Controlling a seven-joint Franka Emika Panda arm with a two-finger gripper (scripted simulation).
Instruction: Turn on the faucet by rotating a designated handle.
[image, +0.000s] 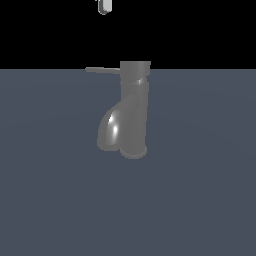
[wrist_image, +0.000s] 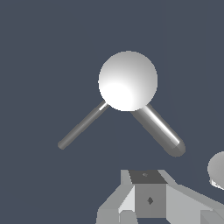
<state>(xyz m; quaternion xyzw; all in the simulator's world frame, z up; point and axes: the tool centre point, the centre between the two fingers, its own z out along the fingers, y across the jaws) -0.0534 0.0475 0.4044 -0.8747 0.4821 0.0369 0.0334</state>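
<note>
Tool (image: 104, 7) sits at the very top edge of the exterior view, only a pale rounded tip in frame, well above the faucet (image: 131, 107) and clear of it. It hangs roughly over the outer part of the handle (image: 102, 70), no contact. Can't tell whether the fingers are apart or together: exterior view crops them, and the wrist view shows only the grey blocky body of the tool (wrist_image: 148, 199) at the picture's edge, fingertips not resolved. Wrist camera looks straight down on the faucet top.

Faucet stands upright on the flat slate-blue tabletop (image: 200, 200), about mid-scene in the exterior view. Nothing between tool and handle.

Handle: thin straight grey rod, rounded tip, juts level from the cylindrical top cap toward the exterior view's left. In the wrist view the handle (wrist_image: 82, 126) runs off the round cap (wrist_image: 127, 81), which renders bright white from above.

Spout (image: 111, 129): short, fat, curved, glossy with a bright highlight, drops from the body on the same side as the handle, below it. In the wrist view the spout (wrist_image: 159, 130) and handle splay apart in a V from the cap.

Body is dull grey metal, flared round base (image: 133, 151) on the tabletop

A pale rounded shape (wrist_image: 217, 169) shows at the wrist picture's edge, can't identify it
</note>
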